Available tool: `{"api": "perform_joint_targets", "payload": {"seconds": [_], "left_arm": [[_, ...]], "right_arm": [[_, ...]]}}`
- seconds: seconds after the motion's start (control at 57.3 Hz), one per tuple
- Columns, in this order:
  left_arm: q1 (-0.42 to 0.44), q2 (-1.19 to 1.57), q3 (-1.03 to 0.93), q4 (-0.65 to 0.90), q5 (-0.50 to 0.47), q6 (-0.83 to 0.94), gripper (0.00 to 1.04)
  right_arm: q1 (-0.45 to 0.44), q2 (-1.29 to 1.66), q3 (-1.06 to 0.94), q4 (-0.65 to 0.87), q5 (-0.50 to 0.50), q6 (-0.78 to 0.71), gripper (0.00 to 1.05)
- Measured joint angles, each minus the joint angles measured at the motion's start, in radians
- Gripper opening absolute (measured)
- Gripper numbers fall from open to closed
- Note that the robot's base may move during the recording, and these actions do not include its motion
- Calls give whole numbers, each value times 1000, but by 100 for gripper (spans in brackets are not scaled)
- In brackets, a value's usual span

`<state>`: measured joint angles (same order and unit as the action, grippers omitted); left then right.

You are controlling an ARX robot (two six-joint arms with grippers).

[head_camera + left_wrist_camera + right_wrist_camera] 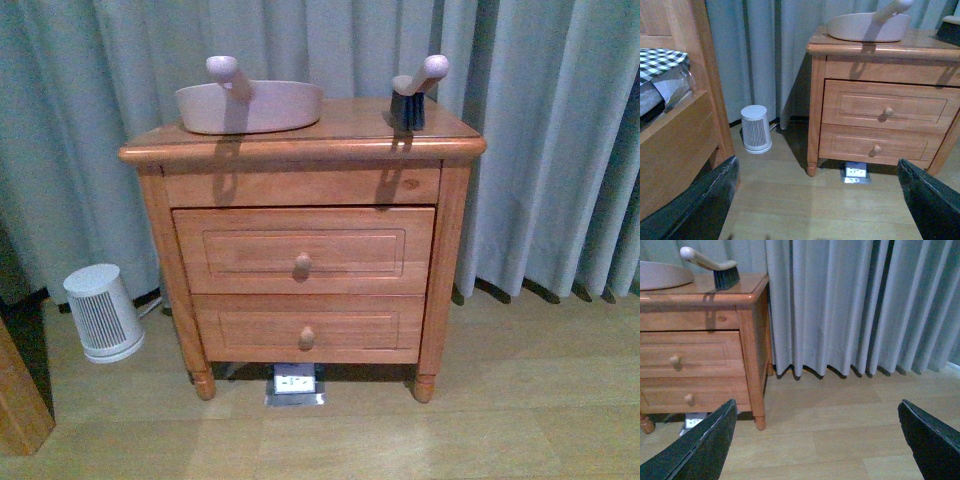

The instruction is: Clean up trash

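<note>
The trash does not show in any view. On the wooden nightstand (pixel 300 150) sits a pale pink dustpan (pixel 250 105) at the left, also the dustpan (pixel 867 25), and a hand brush (pixel 415 92) with dark bristles at the right, seen too as the brush (pixel 715 267). My left gripper (pixel 817 200) hangs open over bare wood floor in front of the nightstand. My right gripper (pixel 817 440) is open above the floor to the right of the nightstand. Neither arm appears in the front view.
A small white ribbed heater (pixel 103 312) stands on the floor left of the nightstand. A floor socket box (pixel 295 383) sits under the nightstand. Grey curtains (pixel 850 305) hang behind. A wooden bed frame (pixel 680 130) with checked bedding is at the far left.
</note>
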<state>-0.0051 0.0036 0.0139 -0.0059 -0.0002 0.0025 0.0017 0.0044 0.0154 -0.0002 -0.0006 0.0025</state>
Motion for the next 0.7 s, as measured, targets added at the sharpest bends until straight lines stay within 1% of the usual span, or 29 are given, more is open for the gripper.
{"api": "perform_joint_targets", "payload": {"seconds": [0.699], "left_arm": [[0,0,0,0,0,0,97]], "right_arm": [[0,0,0,0,0,0,97]]}}
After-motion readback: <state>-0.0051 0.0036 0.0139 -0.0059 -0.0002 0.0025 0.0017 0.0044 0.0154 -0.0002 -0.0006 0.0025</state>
